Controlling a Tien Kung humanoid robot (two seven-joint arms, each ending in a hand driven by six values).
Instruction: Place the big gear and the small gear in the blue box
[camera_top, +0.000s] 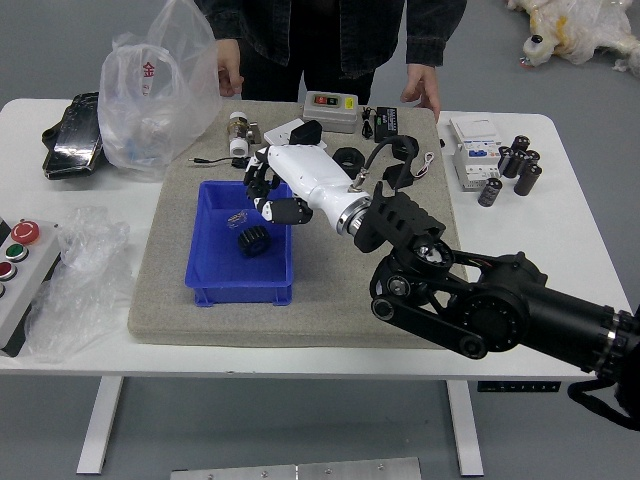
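Blue box (235, 296): black gear (254, 240) lies inside; big or small, cannot be told. Right hand (292, 182) poised over box's far right corner; grasp cannot be told, second gear not identified. Anything released here could be caught on box wall or dropped outside; if let fall nearer box's middle, black gear could be struck. Black ring (345, 154) could be knocked if arm is lowered. Person's hands (422, 86) rested at bench's (200, 360) far edge.
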